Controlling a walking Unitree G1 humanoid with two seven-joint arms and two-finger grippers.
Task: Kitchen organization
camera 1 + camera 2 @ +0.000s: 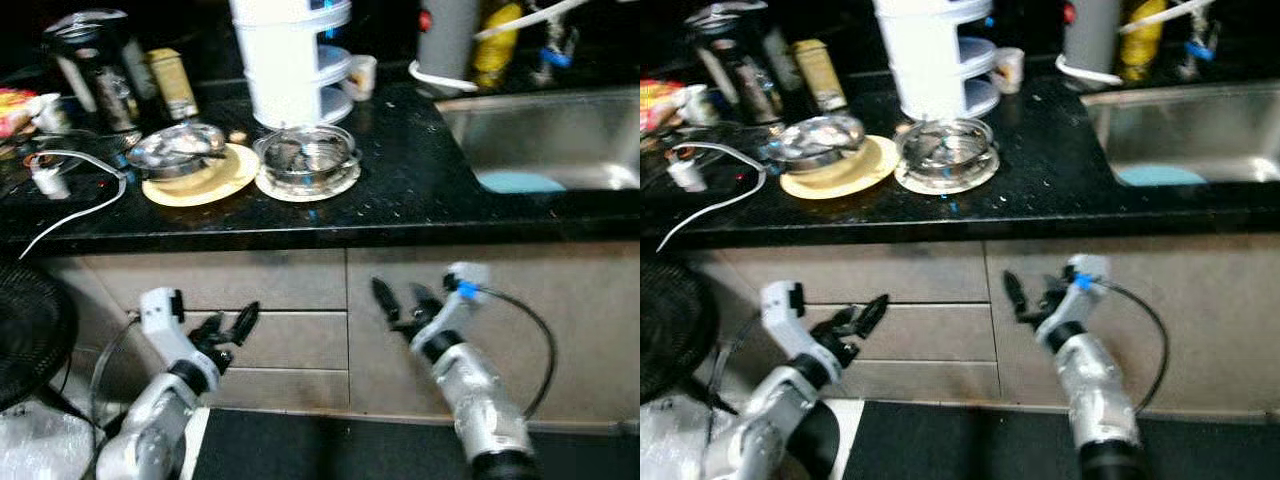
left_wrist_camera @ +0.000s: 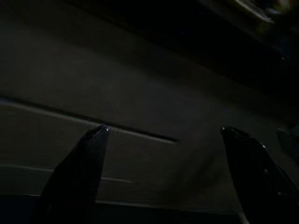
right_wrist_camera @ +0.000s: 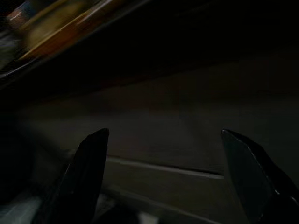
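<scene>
No writing readable on the jar (image 1: 172,83) or white container (image 1: 290,55).

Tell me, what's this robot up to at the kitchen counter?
Nothing is being handled yet. The robot stands facing a black counter, with both arms held low in front of the cabinet drawers. The left gripper and the right gripper are both open and empty. On the counter sit a steel bowl on a yellow plate, a glass bowl on a white plate, and a white stacked container. The sink is to the right.
</scene>
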